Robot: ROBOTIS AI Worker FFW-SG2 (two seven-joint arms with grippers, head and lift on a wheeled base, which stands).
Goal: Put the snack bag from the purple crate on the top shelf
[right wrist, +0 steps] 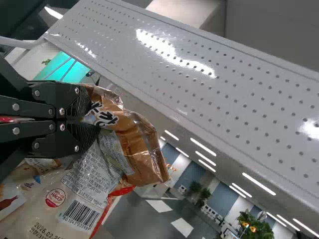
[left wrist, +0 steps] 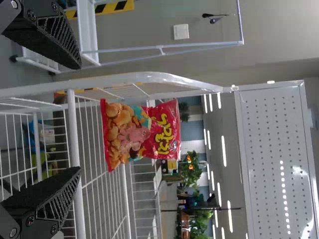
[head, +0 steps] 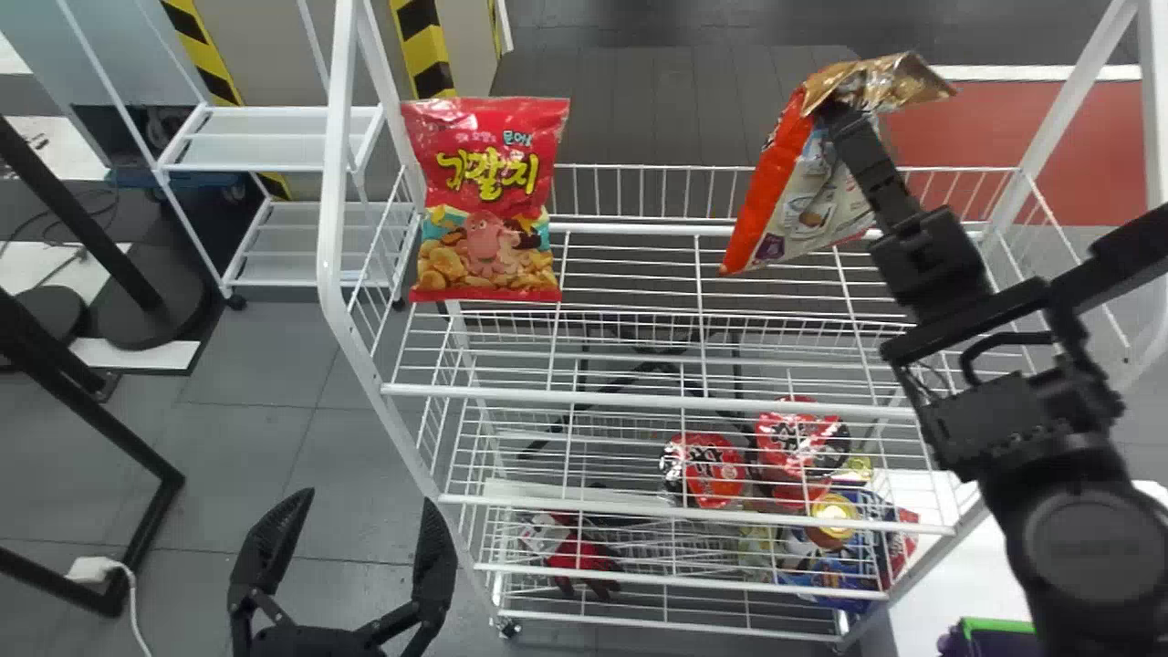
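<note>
High over the top wire shelf [head: 630,228], my right gripper [head: 844,114] is shut on the upper part of an orange and silver snack bag [head: 803,196], which hangs tilted. In the right wrist view the closed fingers of the right gripper [right wrist: 87,119] pinch the crinkled snack bag [right wrist: 134,154] near its brown foil end. A red snack bag [head: 486,201] stands upright at the shelf's left end; the left wrist view has this red bag [left wrist: 139,133] too. My left gripper [head: 351,547] stands open and empty, left of the rack; its fingers spread wide around the left gripper's gap [left wrist: 75,117].
Lower shelves hold red packs [head: 703,470] and other goods. White posts [head: 338,182] frame the rack at both sides. A purple crate [head: 990,639] with a green edge is at the bottom right. A perforated white panel [right wrist: 199,84] rises close to the right gripper.
</note>
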